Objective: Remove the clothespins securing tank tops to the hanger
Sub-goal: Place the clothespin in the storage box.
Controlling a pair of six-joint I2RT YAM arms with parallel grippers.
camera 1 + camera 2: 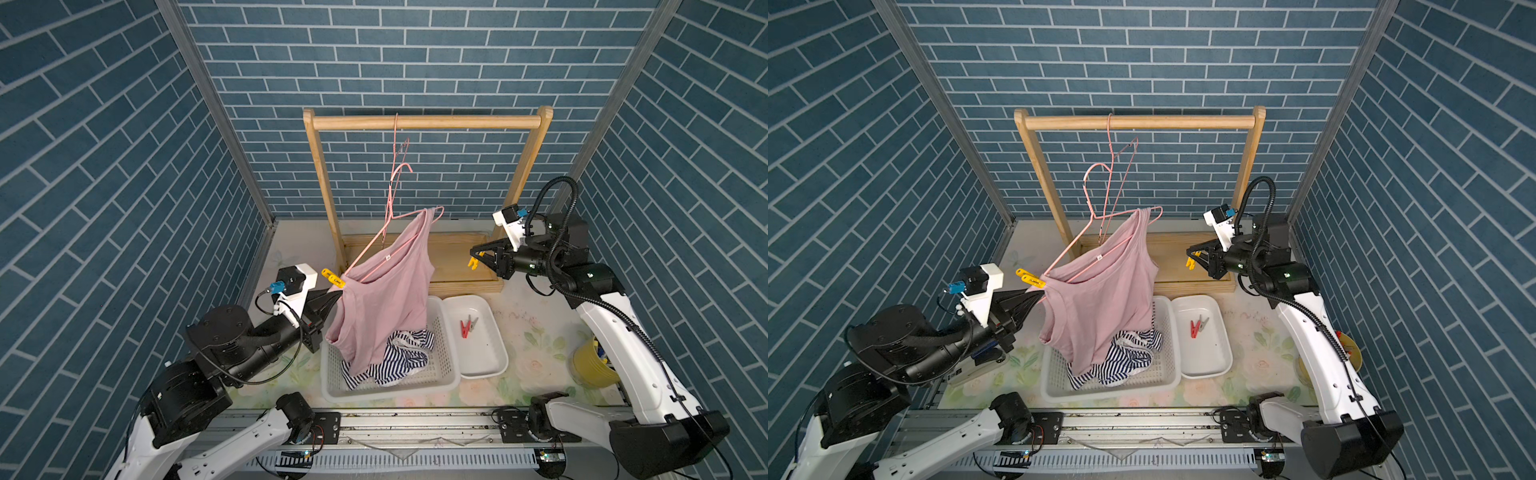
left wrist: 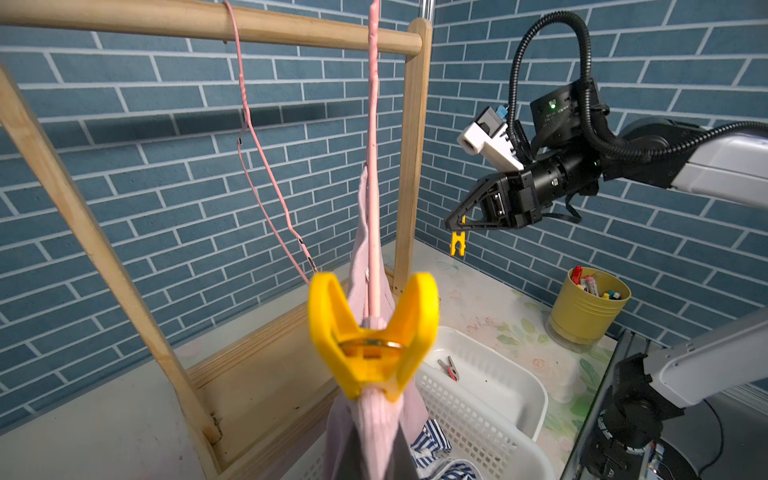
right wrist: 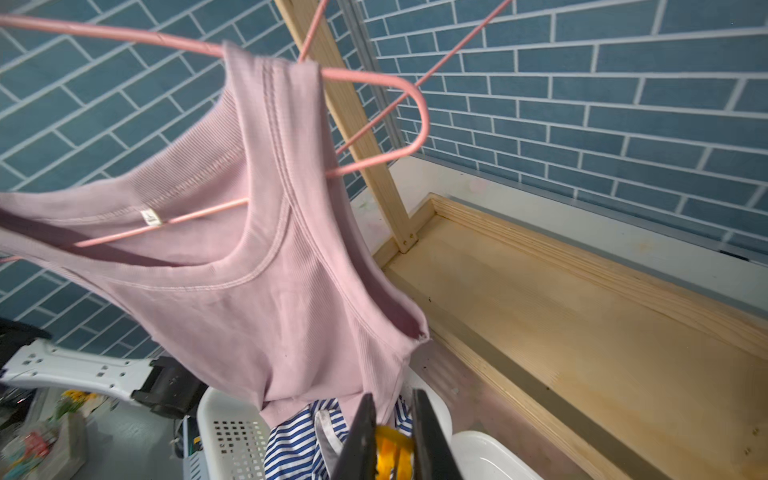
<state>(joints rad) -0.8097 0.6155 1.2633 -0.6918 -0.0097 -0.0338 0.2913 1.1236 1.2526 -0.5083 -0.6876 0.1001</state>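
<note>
Two arms reached inward: the left gripper (image 1: 335,296) pinched the pink top (image 1: 386,299) just under the clipped yellow peg (image 1: 332,278) at the hanger's (image 3: 425,120) low end. The right gripper (image 1: 476,254), clear of the cloth beside the rack (image 1: 524,166), clamped a loose yellow peg (image 1: 471,262).

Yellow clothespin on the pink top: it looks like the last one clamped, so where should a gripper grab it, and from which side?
Pinch the two flared tails of the yellow clothespin, which splay away from the pink top. Likely come from the robot's right, above the left gripper pinching the fabric.
</note>
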